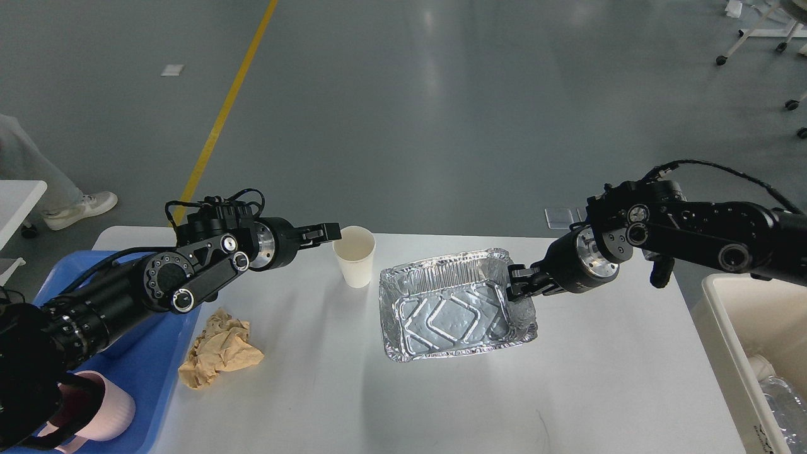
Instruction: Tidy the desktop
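The white-grey desktop (pixel 599 378) fills the lower middle of the head view. On it stand a white paper cup (pixel 355 255) and a crumpled brown paper (pixel 217 348); a silver foil tray is held up above it. My left gripper (pixel 326 233) points right, with its tip at the cup's left rim. Its fingers overlap, so I cannot tell whether they are open. My right gripper (pixel 520 284) comes in from the right and is shut on the foil tray's right rim, one finger inside the wall.
A blue plastic tray (pixel 151 372) lies at the desktop's left edge with a pink mug (pixel 104 410) in it. A cream-white bin (pixel 737 353) with a clear bottle inside stands off the right edge. A person's foot shows on the floor at far left.
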Robot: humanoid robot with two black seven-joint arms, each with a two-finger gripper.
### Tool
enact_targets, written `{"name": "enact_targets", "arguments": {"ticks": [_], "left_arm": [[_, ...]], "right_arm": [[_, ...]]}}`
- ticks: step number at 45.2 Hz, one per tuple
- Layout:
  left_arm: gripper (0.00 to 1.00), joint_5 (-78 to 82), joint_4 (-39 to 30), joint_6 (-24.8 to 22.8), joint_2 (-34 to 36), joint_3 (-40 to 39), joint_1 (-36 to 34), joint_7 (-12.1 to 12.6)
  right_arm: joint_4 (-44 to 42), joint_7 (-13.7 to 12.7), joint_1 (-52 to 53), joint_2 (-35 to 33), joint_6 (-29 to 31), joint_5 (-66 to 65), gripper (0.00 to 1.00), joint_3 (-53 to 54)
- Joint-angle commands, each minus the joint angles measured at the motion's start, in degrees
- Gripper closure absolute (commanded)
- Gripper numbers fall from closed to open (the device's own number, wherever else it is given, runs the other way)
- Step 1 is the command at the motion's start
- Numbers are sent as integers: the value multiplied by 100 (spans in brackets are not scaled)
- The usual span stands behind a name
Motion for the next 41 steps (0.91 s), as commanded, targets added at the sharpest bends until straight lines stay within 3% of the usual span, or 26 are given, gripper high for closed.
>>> {"name": "enact_targets", "arguments": {"ticks": [1, 18, 29, 41], "left_arm": [[26, -8, 284, 325, -387, 299, 8, -32], [44, -87, 1075, 589, -967, 730, 44, -40], [75, -139, 1207, 580, -985, 747, 44, -40], [91, -140, 1207, 501, -967, 747, 44, -75]], "right_arm": [[1, 0, 0, -6, 0, 3, 100, 0], [19, 0, -35, -156, 0, 3, 100, 0], [28, 0, -43, -173, 0, 3, 100, 0], [28, 0, -43, -173, 0, 3, 100, 0]]}}
